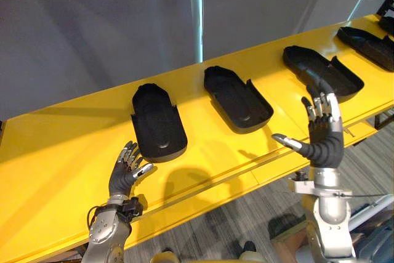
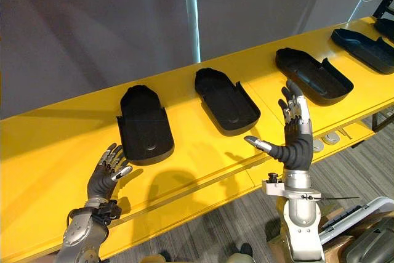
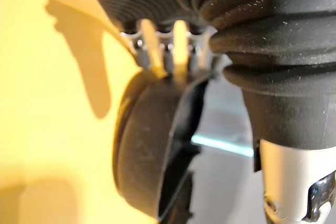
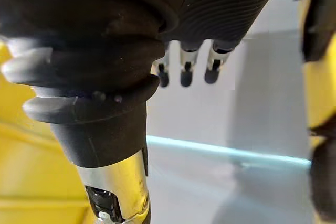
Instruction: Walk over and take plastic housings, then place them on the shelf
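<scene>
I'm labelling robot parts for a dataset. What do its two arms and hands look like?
The left arm and right arm are rounded silver-grey metal segments. The left hand and right hand match: slim silver fingers with dark tips, a separate thumb, and a dark ribbed cover over the back of the hand and the wrist.

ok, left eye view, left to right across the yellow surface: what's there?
left hand → first black plastic housing → second housing → third housing → fourth housing. Right hand overlaps the third, so left out.
</scene>
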### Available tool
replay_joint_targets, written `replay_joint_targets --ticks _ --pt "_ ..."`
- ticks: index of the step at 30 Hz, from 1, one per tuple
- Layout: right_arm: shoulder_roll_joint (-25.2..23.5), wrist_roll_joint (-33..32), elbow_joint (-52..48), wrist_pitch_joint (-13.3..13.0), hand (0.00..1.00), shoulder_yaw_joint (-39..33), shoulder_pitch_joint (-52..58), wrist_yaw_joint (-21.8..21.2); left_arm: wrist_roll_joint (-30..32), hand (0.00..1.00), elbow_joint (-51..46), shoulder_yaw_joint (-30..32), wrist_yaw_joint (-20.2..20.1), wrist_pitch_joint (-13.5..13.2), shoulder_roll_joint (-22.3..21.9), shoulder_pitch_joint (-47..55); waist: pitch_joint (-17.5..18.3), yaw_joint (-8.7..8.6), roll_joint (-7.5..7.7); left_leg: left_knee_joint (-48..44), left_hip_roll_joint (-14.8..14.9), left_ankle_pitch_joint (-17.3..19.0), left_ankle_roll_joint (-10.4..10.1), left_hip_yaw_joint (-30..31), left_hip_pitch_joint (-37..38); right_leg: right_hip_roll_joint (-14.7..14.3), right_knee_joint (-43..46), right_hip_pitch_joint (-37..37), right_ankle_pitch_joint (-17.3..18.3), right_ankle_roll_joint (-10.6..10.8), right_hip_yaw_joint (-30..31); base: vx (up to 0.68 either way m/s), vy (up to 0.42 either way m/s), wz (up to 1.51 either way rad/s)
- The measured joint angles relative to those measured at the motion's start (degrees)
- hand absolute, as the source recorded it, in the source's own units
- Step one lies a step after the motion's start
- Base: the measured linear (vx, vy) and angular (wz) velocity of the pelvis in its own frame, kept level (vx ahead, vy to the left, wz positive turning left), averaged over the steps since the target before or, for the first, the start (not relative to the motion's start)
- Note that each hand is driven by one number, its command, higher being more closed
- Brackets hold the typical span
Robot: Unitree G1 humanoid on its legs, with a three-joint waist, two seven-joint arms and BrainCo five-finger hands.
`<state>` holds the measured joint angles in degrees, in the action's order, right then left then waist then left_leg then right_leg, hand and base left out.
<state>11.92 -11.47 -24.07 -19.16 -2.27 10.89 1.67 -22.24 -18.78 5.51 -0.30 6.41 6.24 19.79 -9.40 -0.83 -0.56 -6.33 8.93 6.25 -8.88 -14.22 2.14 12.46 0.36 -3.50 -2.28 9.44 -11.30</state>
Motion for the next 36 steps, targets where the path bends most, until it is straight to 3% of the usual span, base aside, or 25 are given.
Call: replay_joint_targets --ticks 3,7,11,15,18,22,28,36 --pt "0.0 -1.3 0.3 1.8 0.00 0.0 0.3 -2.3 0.8 0.00 -0.8 0.2 2.1 -0.1 -0.1 0.6 0.0 -0.07 0.06 0.1 0.0 -0.2 0.0 1.0 0.1 0.0 0.0 -0.7 0.0 0.0 -1.0 0.00 -0.001 0.12" --pt "-0.8 0.7 5.9 4.3 0.00 0.0 0.1 2.9 2.5 0.00 -1.5 2.3 4.8 -0.6 -0.9 1.8 0.4 0.24 1.19 2.7 -0.3 -1.8 0.0 1.3 0.9 0.0 0.0 -0.6 0.0 0.0 -1.4 -0.01 -0.011 0.08" --pt "-1.7 2.0 8.4 4.4 0.00 -3.1 -0.1 8.7 3.3 0.00 -2.5 4.5 7.0 -1.1 -2.5 3.4 0.4 0.30 1.26 2.9 -0.3 -1.9 -0.1 1.3 0.9 0.0 0.0 -0.7 0.1 -0.1 -1.5 0.00 0.000 0.00" --pt "-1.4 1.3 12.6 4.9 0.00 -9.4 -2.5 9.3 4.3 0.00 -2.7 7.0 8.9 -2.3 -2.7 3.6 0.3 0.24 1.26 3.0 -0.3 -2.2 -0.1 1.3 0.9 0.0 0.0 -0.7 0.1 -0.1 -1.5 0.00 0.000 0.00" --pt "0.1 1.0 17.4 6.7 0.00 -11.7 -4.9 7.9 4.4 0.00 -2.7 9.3 9.2 -4.5 -2.7 3.6 0.3 0.24 1.36 3.9 -0.4 -2.8 -0.1 1.5 1.1 0.0 0.0 -0.6 0.1 -0.1 -1.7 -0.01 -0.004 0.04" --pt "3.0 -1.5 24.0 8.0 0.00 -12.4 -8.6 2.6 4.3 0.00 -3.1 10.3 8.9 -6.5 -2.7 3.0 0.3 0.48 1.41 4.5 -0.4 -3.5 -0.2 2.5 0.8 -0.1 0.0 -0.9 0.1 -0.1 -2.8 -0.01 -0.007 0.11" --pt "6.6 -6.5 33.2 9.8 0.00 -12.3 -13.1 -5.3 4.3 0.00 -3.1 10.3 7.6 -7.4 -1.9 1.7 -0.2 1.59 1.77 5.4 -0.5 -4.4 -0.2 4.4 0.9 -0.2 0.1 -1.9 0.2 -0.3 -4.6 0.00 -0.003 0.14" --pt "9.4 -9.1 40.5 10.5 0.00 -12.2 -18.6 -10.4 4.3 0.00 -3.1 10.9 6.1 -8.0 -1.6 0.8 -1.8 2.16 1.49 6.2 -0.6 -5.6 -0.2 5.2 0.9 -0.2 0.4 -2.0 0.3 -0.4 -5.6 -0.01 0.001 0.07"
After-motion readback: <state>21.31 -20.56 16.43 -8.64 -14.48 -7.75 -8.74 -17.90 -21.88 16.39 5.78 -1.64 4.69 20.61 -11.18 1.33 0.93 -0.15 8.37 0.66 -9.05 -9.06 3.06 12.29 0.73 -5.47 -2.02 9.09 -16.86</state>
